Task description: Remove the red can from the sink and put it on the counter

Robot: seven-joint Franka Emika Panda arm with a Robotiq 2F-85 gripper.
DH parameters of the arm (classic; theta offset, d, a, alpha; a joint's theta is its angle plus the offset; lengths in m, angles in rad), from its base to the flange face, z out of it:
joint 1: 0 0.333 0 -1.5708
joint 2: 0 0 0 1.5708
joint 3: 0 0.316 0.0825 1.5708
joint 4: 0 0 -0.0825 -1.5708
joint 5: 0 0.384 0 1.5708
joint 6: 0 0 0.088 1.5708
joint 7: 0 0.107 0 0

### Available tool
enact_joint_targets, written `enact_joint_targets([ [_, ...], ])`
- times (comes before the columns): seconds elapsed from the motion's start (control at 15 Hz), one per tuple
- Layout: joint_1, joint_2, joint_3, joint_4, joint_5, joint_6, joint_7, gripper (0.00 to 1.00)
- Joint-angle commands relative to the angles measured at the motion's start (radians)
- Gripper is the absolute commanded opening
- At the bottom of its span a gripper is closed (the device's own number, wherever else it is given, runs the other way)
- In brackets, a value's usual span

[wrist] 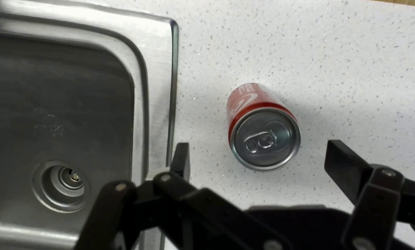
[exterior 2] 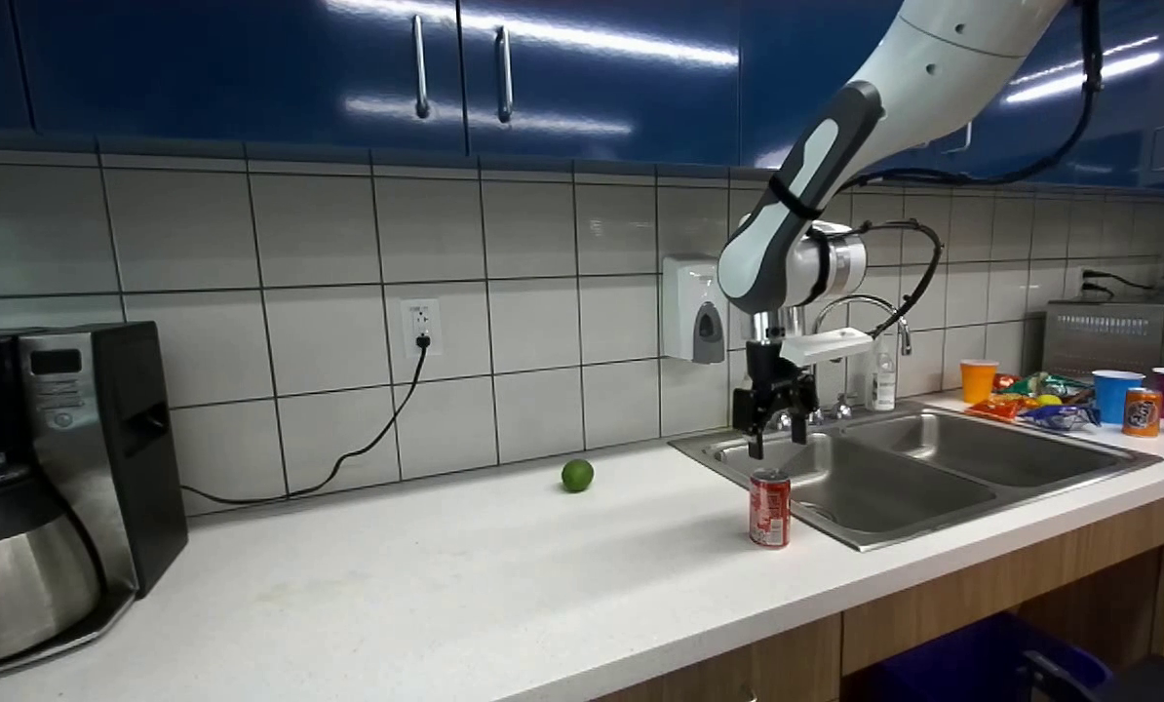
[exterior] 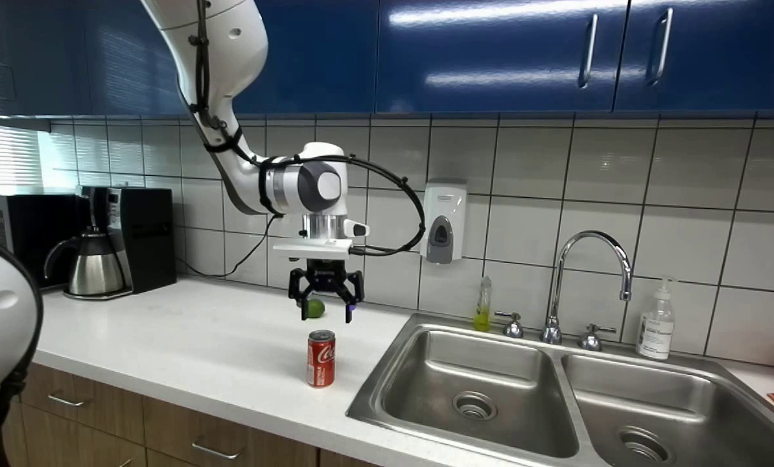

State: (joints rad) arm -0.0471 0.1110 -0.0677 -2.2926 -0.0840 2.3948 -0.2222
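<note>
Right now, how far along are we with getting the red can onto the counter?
Done, it appears: the red can stands upright on the counter, beside the sink. In progress: nothing is gripped; the hand hangs open above the can, not touching it. Remaining: likely just backing the hand away.

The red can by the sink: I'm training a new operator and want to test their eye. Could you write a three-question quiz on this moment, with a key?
1. Multiple choice: where does the red can stand?
A) under the faucet
B) on the counter, beside the sink
C) inside a sink bowl
2. True or false: the hand is closed around the can.
3. Fill in: in an exterior view, the small ball between the coffee maker and the can is coloured ....

Key: 1. B. 2. False; it is open, above the can. 3. Green.
</note>
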Motion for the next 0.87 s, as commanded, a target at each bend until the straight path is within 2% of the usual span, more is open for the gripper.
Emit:
enact_joint_targets([
  [0.0,-0.018,-0.111,-0.004,-0.042,-0.004,-0.088,-0.025,1.00],
  [0.47,-0.021,-0.250,-0.029,-0.115,-0.025,-0.246,-0.039,1.00],
  [0.53,-0.014,-0.175,-0.026,-0.072,-0.002,-0.197,-0.018,1.00],
  [0.8,-0.013,-0.222,-0.029,-0.101,-0.005,-0.222,-0.019,1.00],
])
